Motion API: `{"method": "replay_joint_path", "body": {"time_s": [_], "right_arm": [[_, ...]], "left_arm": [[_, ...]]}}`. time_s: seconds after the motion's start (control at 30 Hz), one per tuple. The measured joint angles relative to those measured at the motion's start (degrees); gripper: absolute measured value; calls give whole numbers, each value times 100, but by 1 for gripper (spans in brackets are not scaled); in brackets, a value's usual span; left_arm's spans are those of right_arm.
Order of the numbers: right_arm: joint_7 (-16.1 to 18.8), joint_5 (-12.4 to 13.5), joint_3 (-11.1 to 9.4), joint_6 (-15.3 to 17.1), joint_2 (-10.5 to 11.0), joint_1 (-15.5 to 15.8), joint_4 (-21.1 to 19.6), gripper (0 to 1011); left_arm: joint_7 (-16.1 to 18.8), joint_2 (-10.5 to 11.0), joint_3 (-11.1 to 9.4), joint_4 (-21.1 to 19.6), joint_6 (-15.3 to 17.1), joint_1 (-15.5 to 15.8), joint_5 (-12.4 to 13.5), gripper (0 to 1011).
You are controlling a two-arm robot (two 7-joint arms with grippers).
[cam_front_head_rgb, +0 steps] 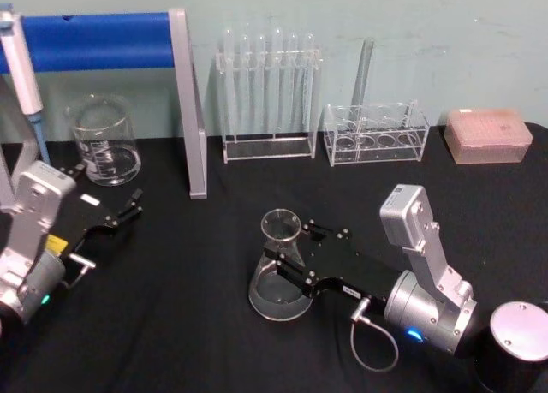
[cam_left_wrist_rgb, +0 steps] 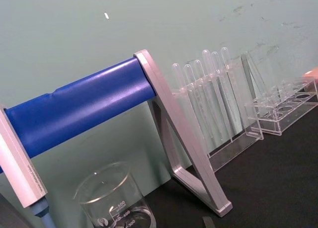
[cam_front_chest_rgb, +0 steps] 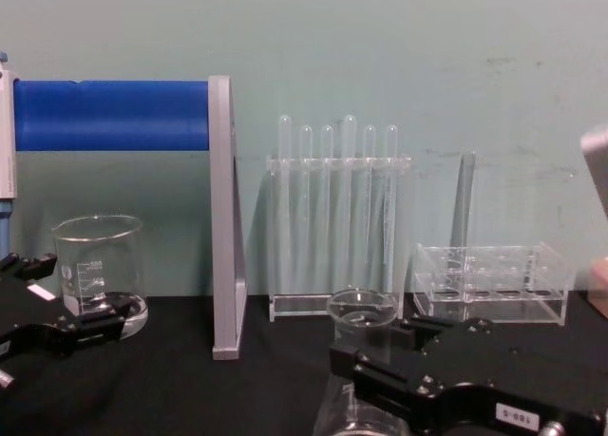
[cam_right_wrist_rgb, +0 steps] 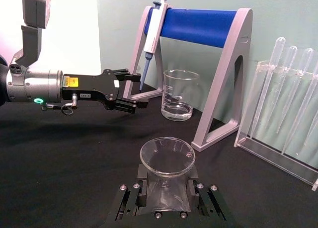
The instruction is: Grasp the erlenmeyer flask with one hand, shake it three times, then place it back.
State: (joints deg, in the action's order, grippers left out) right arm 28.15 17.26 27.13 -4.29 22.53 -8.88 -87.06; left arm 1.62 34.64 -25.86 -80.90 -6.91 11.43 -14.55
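The erlenmeyer flask (cam_front_head_rgb: 276, 277) stands upright on the black table, a little right of centre. My right gripper (cam_front_head_rgb: 297, 249) reaches in from the right. Its black fingers (cam_right_wrist_rgb: 130, 198) sit on both sides of the flask's neck (cam_right_wrist_rgb: 167, 188), just under the flared rim, and press against the glass. From the chest view the flask's rim (cam_front_chest_rgb: 362, 306) shows above the right gripper (cam_front_chest_rgb: 385, 360). My left gripper (cam_front_head_rgb: 130, 207) rests open at the table's left side, near the beaker, and holds nothing; it also appears as the gripper (cam_right_wrist_rgb: 133, 91) farther off in the right wrist view.
A glass beaker (cam_front_head_rgb: 104, 140) stands at the back left under a blue-barred pipette stand (cam_front_head_rgb: 184, 102) with a pipette (cam_front_head_rgb: 21, 68) hanging on it. Behind are a tall test tube rack (cam_front_head_rgb: 267, 98), a low clear rack (cam_front_head_rgb: 375, 134) and a pink box (cam_front_head_rgb: 486, 136). A black cylinder with a silver lid (cam_front_head_rgb: 518, 333) is at the near right.
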Motion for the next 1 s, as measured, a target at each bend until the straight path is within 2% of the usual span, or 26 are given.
{"method": "replay_joint_path", "body": {"time_s": [0.23,0.37,0.43,0.5,0.53,0.6,0.73,0.87,1.0], "right_arm": [[4,0,0,0,0,0,0,456],[6,-3,0,2,0,0,2,517],[6,-3,0,2,0,0,1,601],[6,-3,1,2,0,0,1,630],[6,-3,0,2,0,0,1,699],[6,-2,0,2,0,0,1,772],[6,-1,1,2,0,0,1,850],[6,1,1,1,0,0,1,981],[5,2,1,1,0,0,1,1000]], "left_arm": [[0,0,0,0,0,0,0,1001],[0,0,0,0,0,0,0,1001],[0,0,0,0,0,0,0,1001],[0,0,0,0,0,0,0,1001],[0,0,0,0,0,0,0,1001],[0,0,0,0,0,0,0,1001],[0,0,0,0,0,0,0,1001],[0,0,0,0,0,0,0,1001],[0,0,0,0,0,0,0,1001]]}}
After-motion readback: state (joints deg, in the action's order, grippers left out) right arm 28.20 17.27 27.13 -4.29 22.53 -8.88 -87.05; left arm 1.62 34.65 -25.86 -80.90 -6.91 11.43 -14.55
